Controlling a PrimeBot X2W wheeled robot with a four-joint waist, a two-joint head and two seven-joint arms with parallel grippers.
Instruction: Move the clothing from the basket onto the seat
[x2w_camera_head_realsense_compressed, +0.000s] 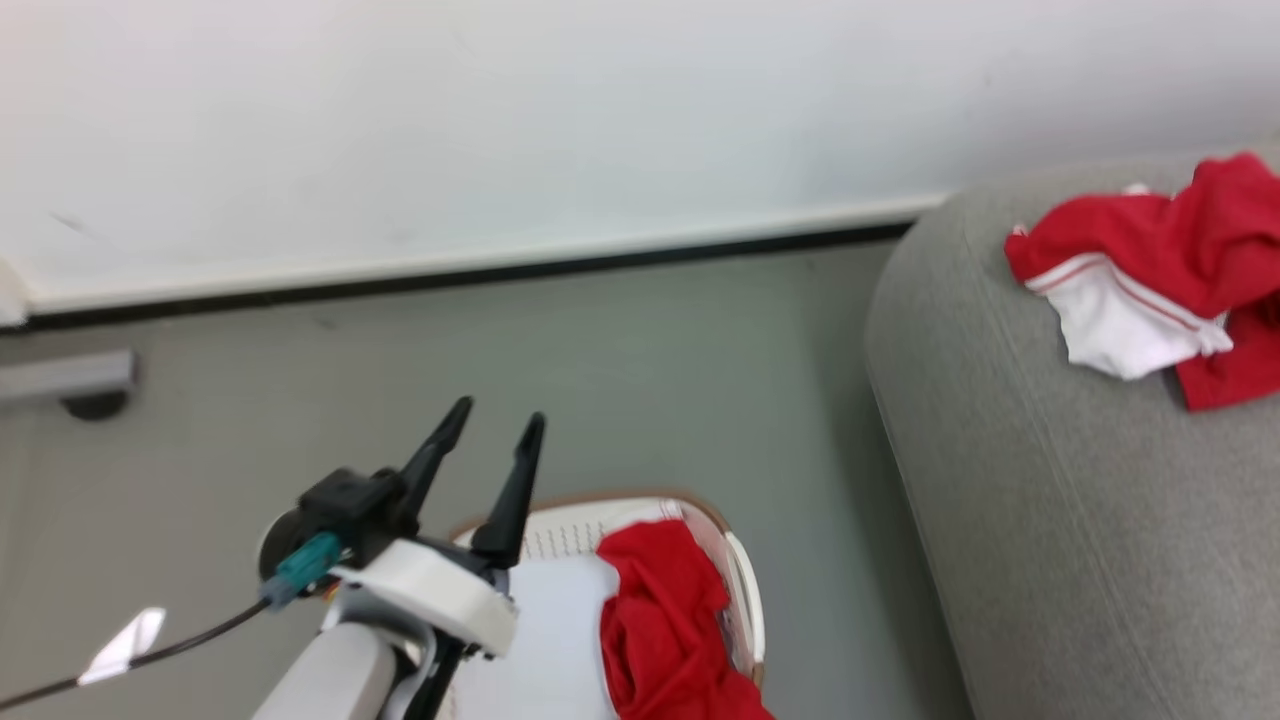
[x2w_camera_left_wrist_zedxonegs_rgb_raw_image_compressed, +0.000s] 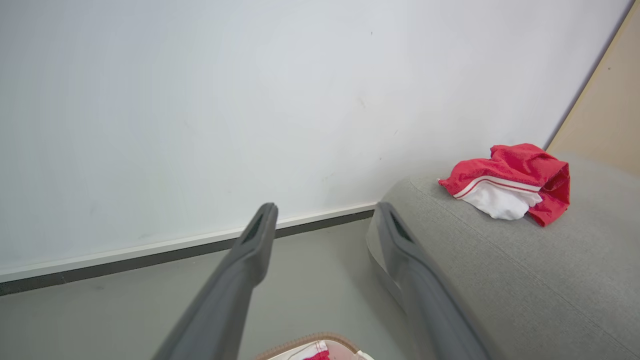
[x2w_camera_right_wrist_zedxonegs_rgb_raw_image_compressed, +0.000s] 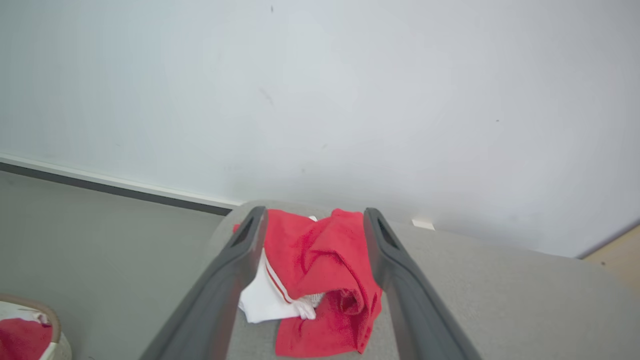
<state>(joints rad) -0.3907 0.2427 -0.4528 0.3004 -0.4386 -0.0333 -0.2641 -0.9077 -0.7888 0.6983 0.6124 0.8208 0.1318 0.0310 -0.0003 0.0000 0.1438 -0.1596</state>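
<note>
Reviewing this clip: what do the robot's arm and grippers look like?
The left gripper has two long, tapering black fingers on a black block, a white wrist collar and a pale forearm. A teal connector feeds a dark cable. The right gripper shows matching dark grey fingers with slotted tips.

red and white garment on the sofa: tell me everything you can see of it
The garment is soft bright red fabric with a white panel edged by thin red-and-white stripe trim. It lies crumpled in a loose heap on the grey sofa near its rounded end. In the right wrist view the open right claw frames it between its fingers; whether they touch it cannot be told.
</note>
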